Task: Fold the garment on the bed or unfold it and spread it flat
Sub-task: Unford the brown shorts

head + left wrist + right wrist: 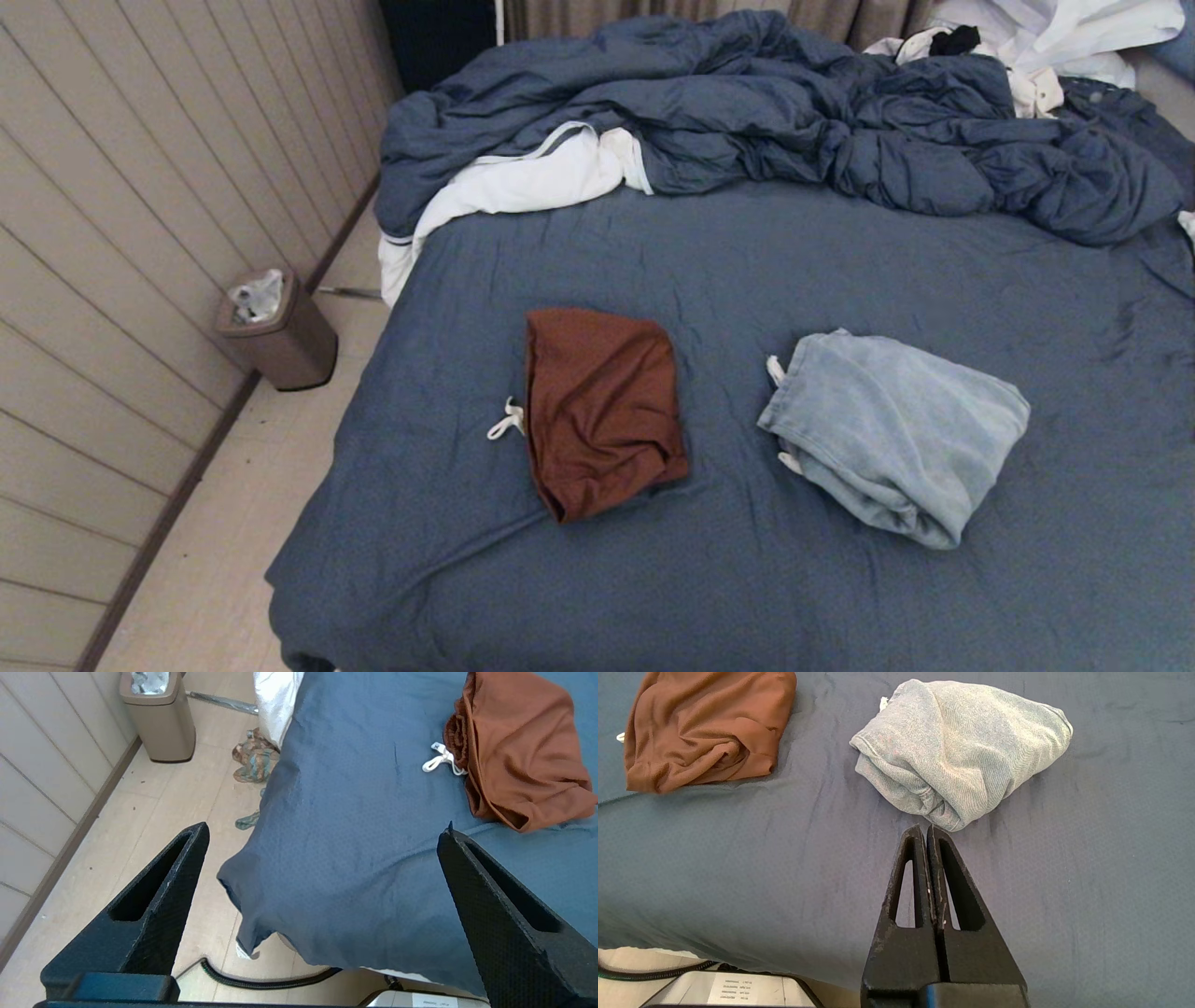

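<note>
Two folded garments lie on the bed (728, 271). A rust-brown garment (602, 411) (518, 751) (705, 728) with a white drawstring (506, 420) sits near the middle. A light grey-blue garment (896, 434) (962, 746) lies to its right. Neither arm shows in the head view. My left gripper (322, 833) hangs open over the bed's near left corner, holding nothing. My right gripper (924, 830) is shut and empty above the sheet, its tips just short of the grey-blue garment's near edge.
A bunched blue duvet (794, 121) with white lining (523, 182) covers the far part of the bed. White clothes (1046, 37) lie at the far right. A brown waste bin (277, 331) (159, 716) stands on the floor by the panelled wall. Cloth scraps (254, 756) lie on the floor beside the bed.
</note>
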